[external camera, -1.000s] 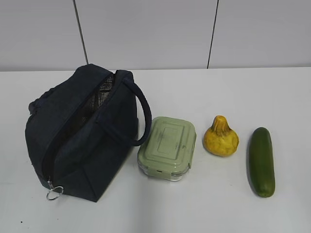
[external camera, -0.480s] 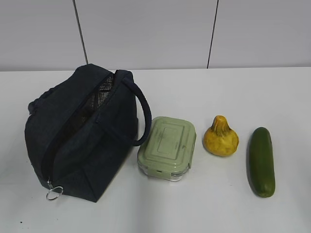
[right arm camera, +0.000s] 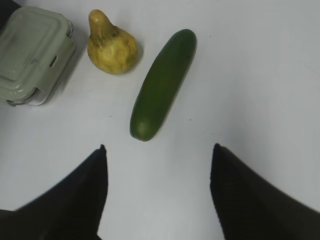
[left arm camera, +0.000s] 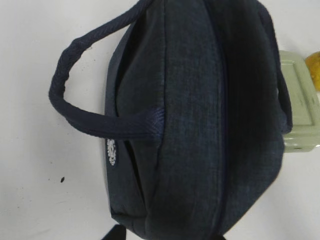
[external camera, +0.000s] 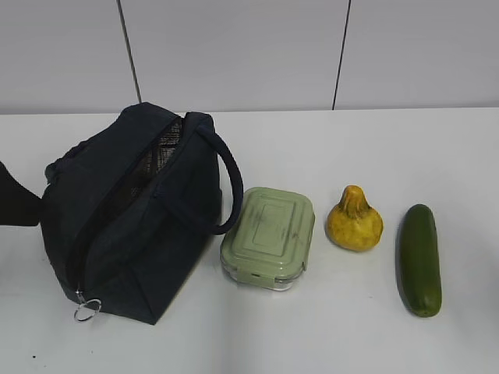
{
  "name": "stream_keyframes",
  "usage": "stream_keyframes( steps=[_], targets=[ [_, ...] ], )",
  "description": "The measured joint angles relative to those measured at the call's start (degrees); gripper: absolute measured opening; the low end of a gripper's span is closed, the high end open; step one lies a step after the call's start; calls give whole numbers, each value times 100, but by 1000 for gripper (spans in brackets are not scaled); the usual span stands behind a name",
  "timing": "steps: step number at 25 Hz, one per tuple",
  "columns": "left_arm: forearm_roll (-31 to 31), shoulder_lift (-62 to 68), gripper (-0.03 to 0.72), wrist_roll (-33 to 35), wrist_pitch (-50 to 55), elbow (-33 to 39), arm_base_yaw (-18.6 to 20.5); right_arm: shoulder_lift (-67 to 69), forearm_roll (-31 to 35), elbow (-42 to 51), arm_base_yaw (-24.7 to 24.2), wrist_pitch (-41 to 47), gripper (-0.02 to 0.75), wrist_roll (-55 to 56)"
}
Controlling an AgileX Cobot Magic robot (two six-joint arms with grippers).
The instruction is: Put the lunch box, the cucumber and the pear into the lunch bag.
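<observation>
The navy lunch bag (external camera: pixel 132 218) stands at the left, its zipper open and the ring pull (external camera: pixel 87 309) at its front corner. The lunch box (external camera: pixel 269 236) with its sage-green lid is just right of the bag. Right of that lie the yellow pear (external camera: pixel 355 221) and the dark green cucumber (external camera: pixel 419 259). My left gripper (external camera: pixel 15 199) shows as a dark shape at the left edge beside the bag. In the left wrist view its tips (left arm camera: pixel 114 233) stand part-way apart at the near end of the bag (left arm camera: pixel 190 125). My right gripper (right arm camera: pixel 159 147) is open and empty, just short of the cucumber (right arm camera: pixel 162 82); the pear (right arm camera: pixel 111 46) and the lunch box (right arm camera: pixel 32 55) lie to its left.
All of it rests on a white table (external camera: pixel 335 327) with a grey panelled wall (external camera: pixel 234 54) behind. One bag handle (external camera: pixel 226 187) arches toward the lunch box; the other handle (left arm camera: pixel 80 100) loops out on the bag's far side.
My left gripper has come into the exterior view at the left edge, next to the bag. The bag, lunch box, pear and cucumber have not moved.
</observation>
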Motion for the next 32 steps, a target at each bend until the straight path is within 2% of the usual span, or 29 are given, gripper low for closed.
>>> stream_keyframes(
  steps=[7, 15, 17, 22, 24, 32],
  targets=[
    [-38, 402, 312, 154, -356, -9, 12, 1040, 650, -262, 0, -44, 492, -687],
    [-492, 688, 298, 537, -598, -19, 12, 2046, 1231, -523, 0, -125, 491, -1232],
    [-533, 808, 251, 572, -646, -19, 12, 2214, 1276, -638, 0, -149, 491, -1275],
    [-596, 1048, 17, 591, -843, -19, 12, 2663, 1291, -904, 0, -156, 489, -1297],
    [-601, 1058, -8, 591, -928, -19, 12, 2861, 1291, -1014, 0, -161, 477, -1297],
    [-668, 1078, -13, 591, -1056, -19, 12, 4075, 1167, -1595, 0, -313, 456, -1072]
  ],
)
